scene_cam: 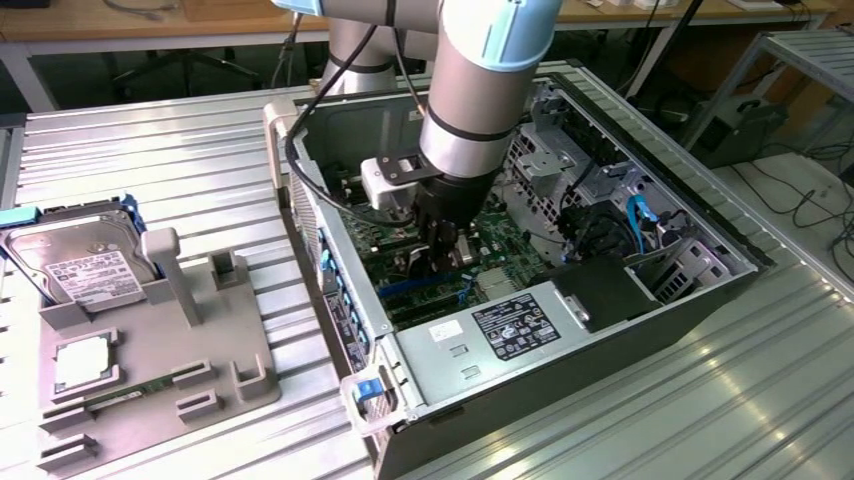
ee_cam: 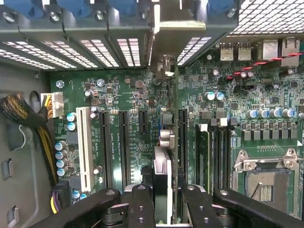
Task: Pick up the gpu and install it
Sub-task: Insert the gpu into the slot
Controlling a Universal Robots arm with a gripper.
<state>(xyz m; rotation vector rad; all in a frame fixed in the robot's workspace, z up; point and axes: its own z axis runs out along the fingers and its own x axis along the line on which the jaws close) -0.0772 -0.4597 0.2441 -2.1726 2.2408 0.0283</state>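
My gripper (scene_cam: 447, 250) reaches down inside the open computer case (scene_cam: 707, 290), just above the green motherboard (scene_cam: 514, 240). It is shut on the gpu (ee_cam: 162, 166), a thin black card seen edge-on in the wrist view. The card runs from between my fingers (ee_cam: 142, 204) toward the case's rear slot openings, where its pale metal bracket (ee_cam: 178, 21) shows. The card stands upright over the row of long black expansion slots (ee_cam: 122, 147), between two of them and close to the board. Whether it touches a slot I cannot tell.
A white slot (ee_cam: 85, 147) and yellow-black cables (ee_cam: 28, 118) lie to one side of the card, memory slots and the CPU socket (ee_cam: 266, 183) to the other. The power supply (scene_cam: 514, 330) fills the case's near end. A grey fixture (scene_cam: 147, 370) holds a hard drive (scene_cam: 80, 265) and a memory stick (scene_cam: 127, 388).
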